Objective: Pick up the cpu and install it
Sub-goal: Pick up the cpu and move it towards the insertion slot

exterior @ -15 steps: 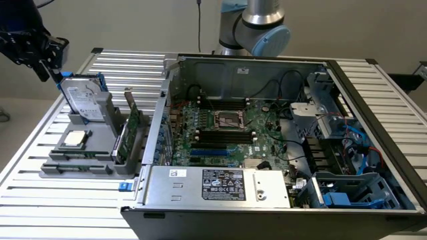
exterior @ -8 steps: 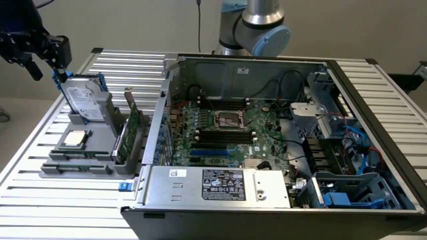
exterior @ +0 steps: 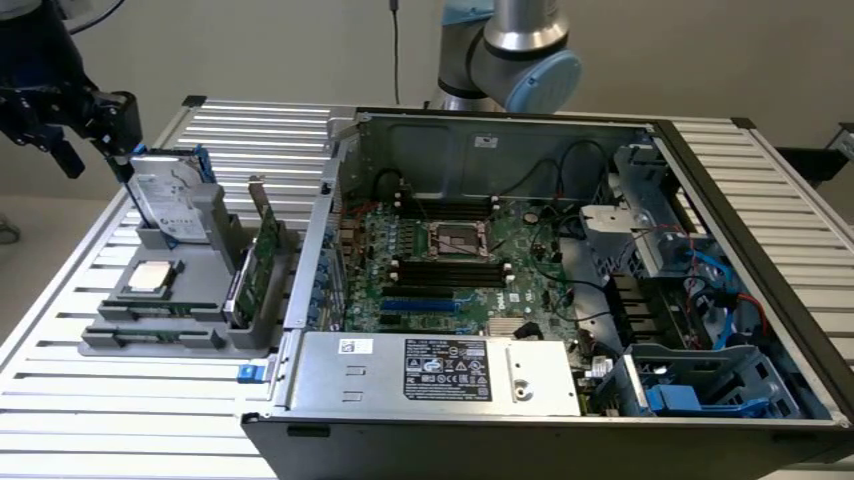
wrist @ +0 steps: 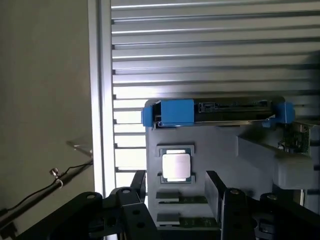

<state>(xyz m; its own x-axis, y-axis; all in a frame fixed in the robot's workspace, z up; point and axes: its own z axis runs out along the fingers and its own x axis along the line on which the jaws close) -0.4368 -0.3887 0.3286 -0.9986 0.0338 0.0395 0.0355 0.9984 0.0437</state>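
Observation:
The cpu (exterior: 151,278), a small flat square chip with a silvery top, lies in a recess of the grey holder tray (exterior: 200,300) at the exterior view's left. My gripper (exterior: 94,158) hangs high above the cpu's part of the tray, well clear of the chip. In the wrist view the cpu (wrist: 176,166) sits between the two black fingers (wrist: 139,187), which stand apart and hold nothing: my gripper (wrist: 176,192) is open. The empty metal-framed socket (exterior: 461,240) sits in the middle of the motherboard (exterior: 514,290) inside the open computer case.
A labelled hard drive (exterior: 167,200) with blue brackets stands upright at the tray's far end, beyond the gripper. Green cards (exterior: 260,265) stand on edge between tray and case. The case wall (exterior: 320,250), cables and the power supply (exterior: 441,370) surround the board.

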